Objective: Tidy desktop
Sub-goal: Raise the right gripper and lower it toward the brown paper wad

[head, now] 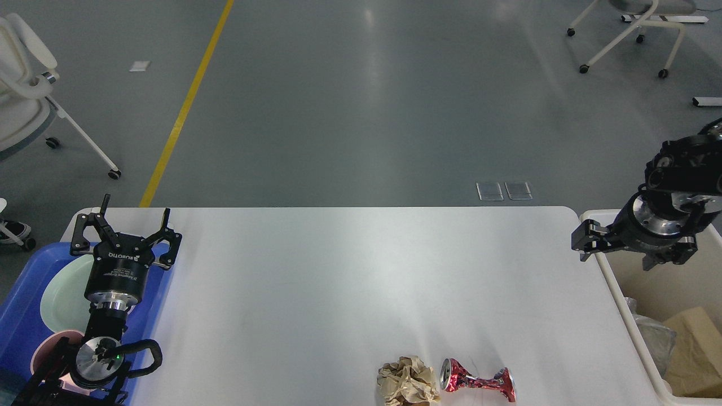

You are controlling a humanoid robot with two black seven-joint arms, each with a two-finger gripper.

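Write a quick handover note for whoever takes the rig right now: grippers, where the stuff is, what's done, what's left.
Left gripper: open, empty, above the blue tray, which holds a pale green plate and a pink cup.
Right gripper: raised over the cream bin's far-left corner; open or shut unclear, nothing visibly held.
Done: cardboard and plastic already lie in the bin.
Left: crumpled brown paper ball and crushed red can lie side by side at the desktop's near edge.

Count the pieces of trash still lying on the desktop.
2. A crumpled paper ball and a crushed red can lie side by side at the near edge of the desktop. The paper ball is cut off by the frame edge; more may lie below view.
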